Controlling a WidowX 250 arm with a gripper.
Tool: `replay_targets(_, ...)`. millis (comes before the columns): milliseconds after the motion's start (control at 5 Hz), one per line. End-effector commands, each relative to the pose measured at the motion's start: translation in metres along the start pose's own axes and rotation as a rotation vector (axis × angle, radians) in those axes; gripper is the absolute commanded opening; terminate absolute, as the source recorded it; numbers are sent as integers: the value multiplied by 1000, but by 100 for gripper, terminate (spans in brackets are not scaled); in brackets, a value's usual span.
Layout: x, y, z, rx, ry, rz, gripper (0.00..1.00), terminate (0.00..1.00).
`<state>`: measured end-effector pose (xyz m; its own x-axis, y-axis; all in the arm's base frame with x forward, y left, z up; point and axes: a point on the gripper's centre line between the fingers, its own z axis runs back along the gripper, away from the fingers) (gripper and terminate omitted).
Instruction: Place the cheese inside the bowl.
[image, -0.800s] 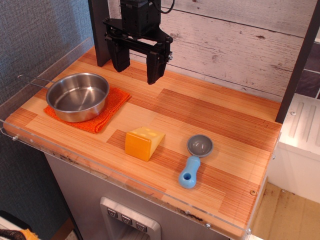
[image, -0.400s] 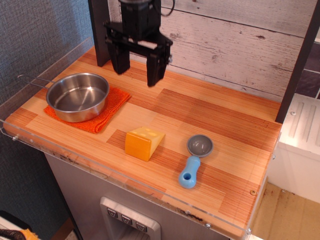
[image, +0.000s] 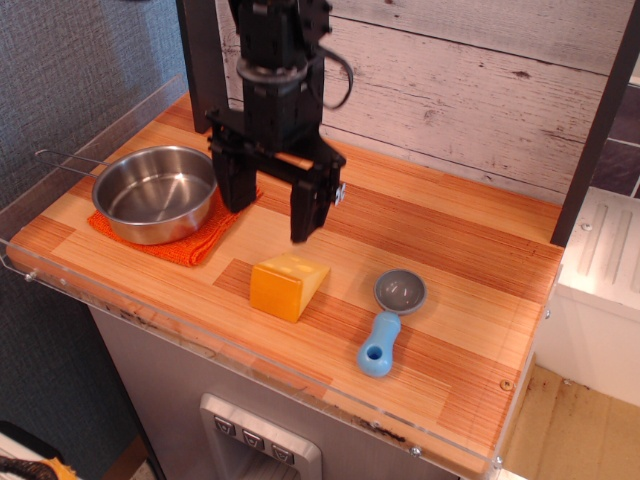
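— Well, how far along was it at that point?

— Barely started, I'd say. The cheese (image: 289, 285) sat on the bench (image: 450, 330) in the lower centre of the frame, untouched, and the bowl (image: 155, 193) at the left was empty, nothing inside but its own shine.

— And the gripper (image: 266, 208)?

— Hanging just above and to the upper left of the cheese, between it and the bowl. Its black fingers (image: 305, 210) were spread wide apart and held nothing at all. They weren't touching the block.

— So what was left?

— By my reckoning, everything: get the fingers down around the wedge, close, lift, carry it left and let it go in the bowl.

— What did the cheese look like?

— A yellow-orange wedge, paler on its top face with a few faint dimples, darker orange on the side facing the camera. It lay flat, with its thin end pointing right, toward the grey scoop (image: 390, 319) with the blue handle.

— And the bowl?

— Round polished steel, sitting on an orange cloth (image: 215, 230), its thin wire handle reaching to the left edge.
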<state>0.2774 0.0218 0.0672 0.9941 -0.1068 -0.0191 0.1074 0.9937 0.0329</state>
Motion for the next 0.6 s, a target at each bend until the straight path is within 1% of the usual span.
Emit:
replay_targets(0, -9, -5, -8, 20, -54, 0, 100, 0)
replay_targets(200, -3, -8, -24, 18, -58, 18, 100, 0)
replay_targets(400, 1, -14, -35, -3, -64, 30, 100, 0)
